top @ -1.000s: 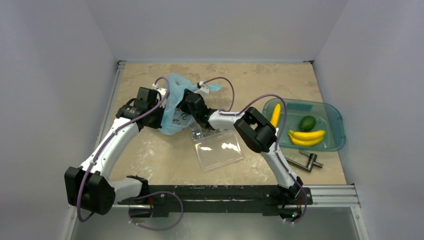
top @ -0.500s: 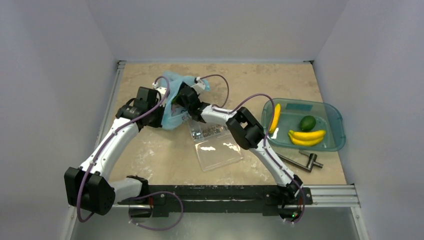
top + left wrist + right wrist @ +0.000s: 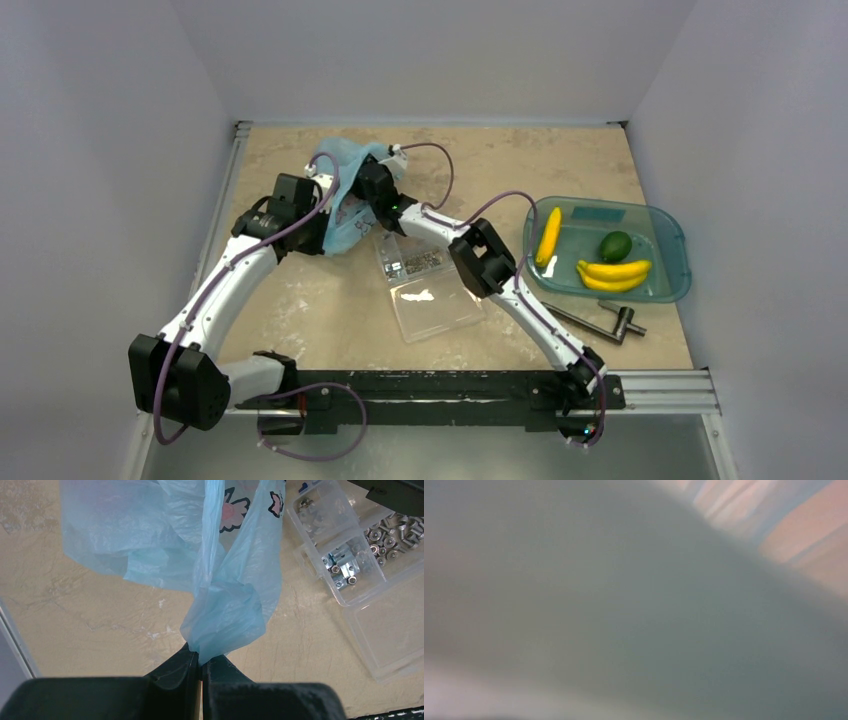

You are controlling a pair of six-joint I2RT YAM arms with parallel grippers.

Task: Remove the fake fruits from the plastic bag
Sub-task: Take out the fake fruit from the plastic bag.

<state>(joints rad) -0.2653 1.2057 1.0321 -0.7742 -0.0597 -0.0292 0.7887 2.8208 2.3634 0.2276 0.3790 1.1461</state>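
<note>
Clearly the plastic bag (image 3: 220, 580), near the far-left corner of the bench (image 3: 330, 310), is thin, limp and slippery. The left fingers (image 3: 175, 672) are clamped on a bunched fold, a sound hold. The right fingers are hidden inside it, so I cannot tell their state.

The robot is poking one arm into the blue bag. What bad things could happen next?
The left tool pinches only a small bunch of the thin plastic bag, so the bag might slip out or tear if the right arm pushes deeper. That arm reaches across the clear box of screws; a bump could scatter them. The right wrist view is all blur, so grabbing in there is blind.
</note>
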